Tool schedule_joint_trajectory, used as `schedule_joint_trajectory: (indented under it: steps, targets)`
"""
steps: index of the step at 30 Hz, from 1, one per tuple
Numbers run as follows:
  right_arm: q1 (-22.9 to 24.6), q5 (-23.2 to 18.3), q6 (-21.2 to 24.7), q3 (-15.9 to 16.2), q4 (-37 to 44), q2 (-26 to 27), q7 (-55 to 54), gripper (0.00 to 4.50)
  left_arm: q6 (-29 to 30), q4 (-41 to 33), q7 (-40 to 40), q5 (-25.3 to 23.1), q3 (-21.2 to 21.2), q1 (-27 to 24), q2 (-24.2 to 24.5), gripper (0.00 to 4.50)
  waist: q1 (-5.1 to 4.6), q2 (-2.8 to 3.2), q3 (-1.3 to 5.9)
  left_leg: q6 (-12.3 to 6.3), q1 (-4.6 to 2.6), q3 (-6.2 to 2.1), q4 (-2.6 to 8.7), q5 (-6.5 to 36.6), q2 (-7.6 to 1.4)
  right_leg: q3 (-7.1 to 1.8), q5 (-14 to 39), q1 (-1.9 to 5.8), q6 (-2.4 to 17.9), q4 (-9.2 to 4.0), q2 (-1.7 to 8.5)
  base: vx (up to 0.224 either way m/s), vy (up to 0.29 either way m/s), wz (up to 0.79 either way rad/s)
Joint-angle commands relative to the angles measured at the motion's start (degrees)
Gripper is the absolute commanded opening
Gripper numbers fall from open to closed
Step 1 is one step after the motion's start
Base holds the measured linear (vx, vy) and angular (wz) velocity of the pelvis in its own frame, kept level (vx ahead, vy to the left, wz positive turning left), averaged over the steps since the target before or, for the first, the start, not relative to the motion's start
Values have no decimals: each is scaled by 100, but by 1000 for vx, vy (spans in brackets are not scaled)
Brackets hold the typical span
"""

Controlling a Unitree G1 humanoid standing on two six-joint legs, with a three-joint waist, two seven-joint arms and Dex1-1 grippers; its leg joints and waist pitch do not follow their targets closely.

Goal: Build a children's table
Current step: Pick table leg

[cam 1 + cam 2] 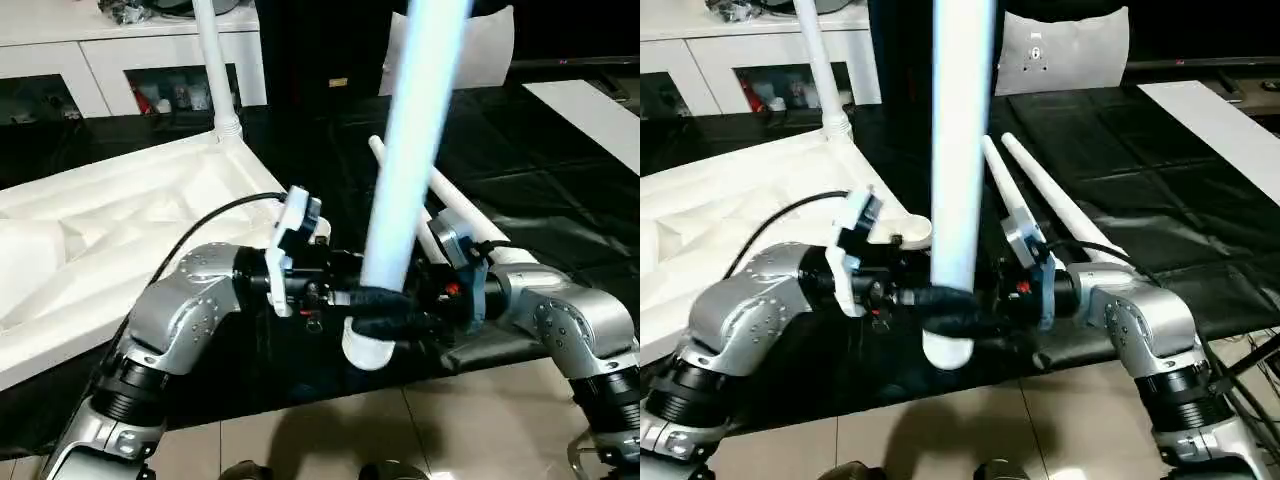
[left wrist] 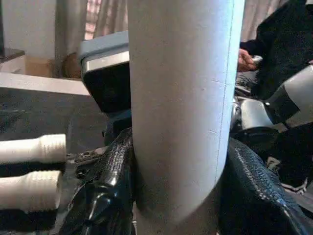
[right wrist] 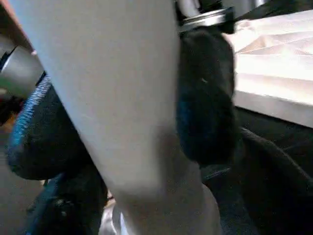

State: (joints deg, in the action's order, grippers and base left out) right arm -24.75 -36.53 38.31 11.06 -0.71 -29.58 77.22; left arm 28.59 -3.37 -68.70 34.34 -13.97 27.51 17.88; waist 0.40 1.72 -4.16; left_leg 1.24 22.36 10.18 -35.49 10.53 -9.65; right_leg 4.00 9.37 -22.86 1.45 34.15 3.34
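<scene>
Backdrop: white cabinets are running along the far wall at eleven o'clock, and a dark mat is covering a table beyond the arms.

Table top: the children's table top is lying ribbed side up at nine o'clock, taking up the near-left of the scene.

Fitted leg: one leg is already standing upright in the far corner socket at twelve o'clock from the top.

Held leg: both grippers are carrying a third leg near vertical at centre, collar end down, hanging above the dark mat.

Left gripper: the left gripper is clamping the leg's lower shaft, black fingers pressing on either side.

Right gripper: the right gripper is looking closed on the same leg from the opposite side, though the close view makes the contact hard to judge.

Spare legs: two loose legs are lying on the mat at one o'clock, behind the right forearm.

Nearest socket: the near corner socket is sitting just beside the held leg, at ten o'clock from its collar.

Coaching: the leg wants keeping plumb, collar centred over that socket, then pressing straight down with both grips staying even.
</scene>
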Motion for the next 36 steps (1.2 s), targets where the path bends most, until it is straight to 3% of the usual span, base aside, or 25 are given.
schedule_joint_trajectory:
  steps: [1, 17, 23, 28, 34, 35, 36]
  targets:
    - [-57, 34, -37, 47, 40, -67, 76, 329, -59, -23, -142, -10, -63, 116, 24, 199, 22, -48, 405, -192, -120, -145, 427, 1301, -339, -286, 2332, 262, 931, -490, 464, 0, 0, 0]
    - [-66, 233, -219, 177, -15, -36, 181, 209, -191, 171, 38, -103, -23, 191, -249, 199, 48, -46, 450, -222, -115, -140, 400, 1153, -337, -279, 2131, 290, 993, -468, 464, 0, 0, 0]
    - [-69, 154, 52, 166, -12, 4, 88, 209, -159, 136, -14, -87, -28, 171, -230, 199, 60, -33, 460, -241, -118, -140, 396, 1111, -336, -276, 2032, 299, 1032, -456, 456, 0, 0, 0]
    - [-55, 345, -170, 238, -38, 39, 34, 209, -145, 108, -27, -84, -52, 153, -232, 199, 78, -30, 457, -221, -127, -139, 400, 1123, -345, -276, 2025, 290, 1043, -449, 459, 0, 0, 0]
    - [-84, 384, -111, 235, -78, 81, -4, 209, -147, 99, -36, -100, -61, 150, -211, 199, 115, -23, 462, -213, -135, -134, 399, 1104, -344, -279, 1967, 292, 1051, -443, 454, 0, 0, 0]
    - [-99, 391, -84, 230, -97, 92, -34, 258, -152, 102, -37, -108, -63, 153, -208, 199, 129, -23, 466, -213, -140, -132, 397, 1090, -343, -279, 1951, 290, 1049, -440, 453, 0, 0, 0]
    - [-107, 376, -32, 244, -99, 83, -14, 270, -152, 103, -37, -107, -61, 155, -208, 199, 134, -23, 466, -213, -145, -131, 397, 1088, -344, -280, 1947, 287, 1051, -441, 454, 0, 0, 0]
